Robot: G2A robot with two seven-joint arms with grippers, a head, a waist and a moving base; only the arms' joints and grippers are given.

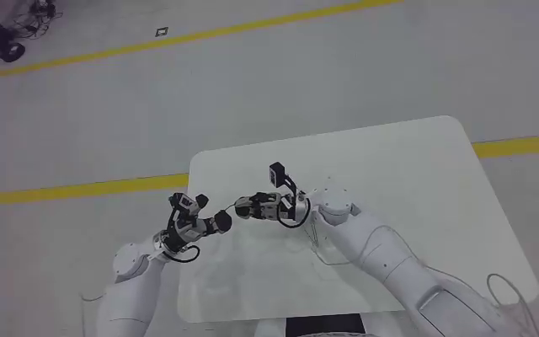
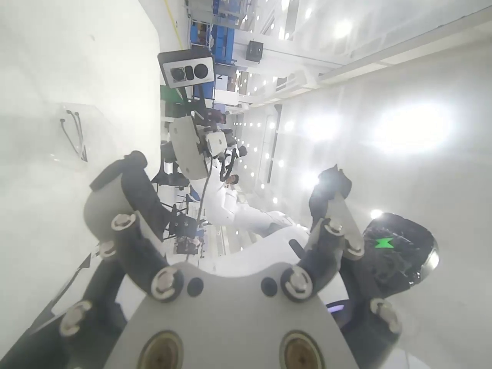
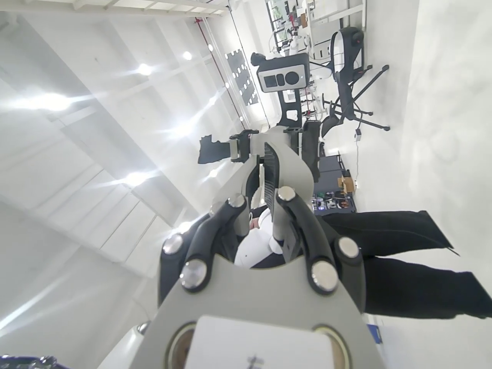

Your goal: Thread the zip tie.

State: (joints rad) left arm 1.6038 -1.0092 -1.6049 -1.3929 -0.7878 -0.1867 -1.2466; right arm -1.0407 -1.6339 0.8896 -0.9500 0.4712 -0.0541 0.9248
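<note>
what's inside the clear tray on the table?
Black zip ties lie loose in the clear tray, three heads side by side at one end. How many there are cannot be told: the strands overlap and the tray's wall blurs them.

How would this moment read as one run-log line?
right gripper: shut on zip tie, above table | left gripper: open, facing it | zip tie: free end points toward left gripper
</note>
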